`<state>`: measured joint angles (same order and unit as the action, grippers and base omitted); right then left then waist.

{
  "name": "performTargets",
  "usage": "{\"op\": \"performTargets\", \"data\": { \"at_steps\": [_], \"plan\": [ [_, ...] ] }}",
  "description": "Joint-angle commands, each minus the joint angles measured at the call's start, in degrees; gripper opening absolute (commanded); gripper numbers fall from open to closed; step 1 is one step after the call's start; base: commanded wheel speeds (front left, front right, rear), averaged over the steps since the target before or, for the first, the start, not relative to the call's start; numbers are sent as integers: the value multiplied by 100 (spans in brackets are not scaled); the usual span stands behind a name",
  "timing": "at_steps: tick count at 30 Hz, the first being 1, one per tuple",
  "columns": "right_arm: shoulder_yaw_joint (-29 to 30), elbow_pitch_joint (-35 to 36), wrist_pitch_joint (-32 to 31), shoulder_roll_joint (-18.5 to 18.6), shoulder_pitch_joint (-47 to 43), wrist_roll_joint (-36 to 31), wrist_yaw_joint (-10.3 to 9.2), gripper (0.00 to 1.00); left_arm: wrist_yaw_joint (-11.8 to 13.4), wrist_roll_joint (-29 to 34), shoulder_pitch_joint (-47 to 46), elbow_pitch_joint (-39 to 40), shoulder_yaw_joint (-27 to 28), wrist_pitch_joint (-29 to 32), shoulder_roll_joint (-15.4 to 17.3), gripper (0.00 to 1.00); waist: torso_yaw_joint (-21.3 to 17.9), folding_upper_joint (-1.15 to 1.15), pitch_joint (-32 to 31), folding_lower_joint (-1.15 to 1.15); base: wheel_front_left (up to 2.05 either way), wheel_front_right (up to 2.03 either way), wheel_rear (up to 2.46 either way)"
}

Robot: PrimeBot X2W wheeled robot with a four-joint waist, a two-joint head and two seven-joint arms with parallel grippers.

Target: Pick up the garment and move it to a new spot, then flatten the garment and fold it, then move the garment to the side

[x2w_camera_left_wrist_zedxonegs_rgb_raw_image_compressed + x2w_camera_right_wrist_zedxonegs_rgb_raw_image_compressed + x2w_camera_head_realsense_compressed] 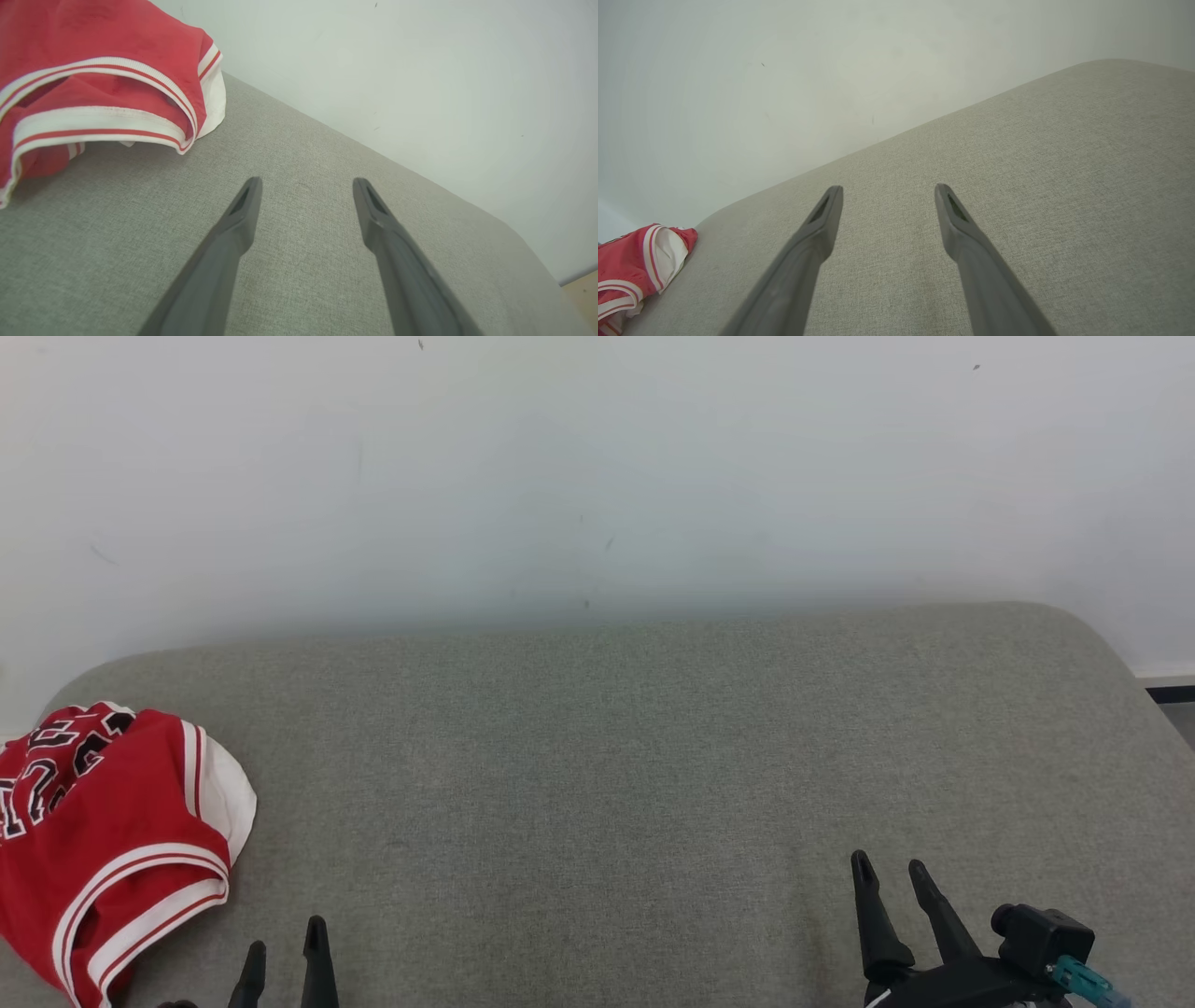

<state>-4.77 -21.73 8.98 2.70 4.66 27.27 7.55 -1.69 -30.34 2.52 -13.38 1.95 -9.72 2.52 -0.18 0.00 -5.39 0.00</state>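
The left gripper (285, 935) points forward, its two dark fingers spread well apart, empty; the right gripper (888, 861) is likewise parted and empty, its fingers leaning slightly leftward; behind those fingers sits a black wrist block (1041, 933) with a teal plug (1083, 978).

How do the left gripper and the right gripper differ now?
The left gripper, two dark fingers, is close beside the red jersey with white trim; the right gripper is far from it. In the head view the left gripper's fingers rise little above the bottom edge; the right gripper's rise higher. Both are open and empty, over the grey fabric cushion.
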Motion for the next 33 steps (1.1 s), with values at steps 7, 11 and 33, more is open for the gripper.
{"op": "performTargets", "data": {
  "at_steps": [7,11,33],
  "plan": [
    [-40,-21,131,24,3,-449,-8,100,14,507,59,48,-39,-145,38,100,1,0,-49,0,0,0,0],
    [-75,-37,180,25,9,-632,-9,100,-2,748,86,21,-53,-197,39,100,-5,0,-75,0,0,0,0],
    [-251,-214,404,27,-16,-1551,-11,100,-18,1587,136,-196,-153,-452,46,100,-24,0,-228,0,0,0,0]
  ]
}}
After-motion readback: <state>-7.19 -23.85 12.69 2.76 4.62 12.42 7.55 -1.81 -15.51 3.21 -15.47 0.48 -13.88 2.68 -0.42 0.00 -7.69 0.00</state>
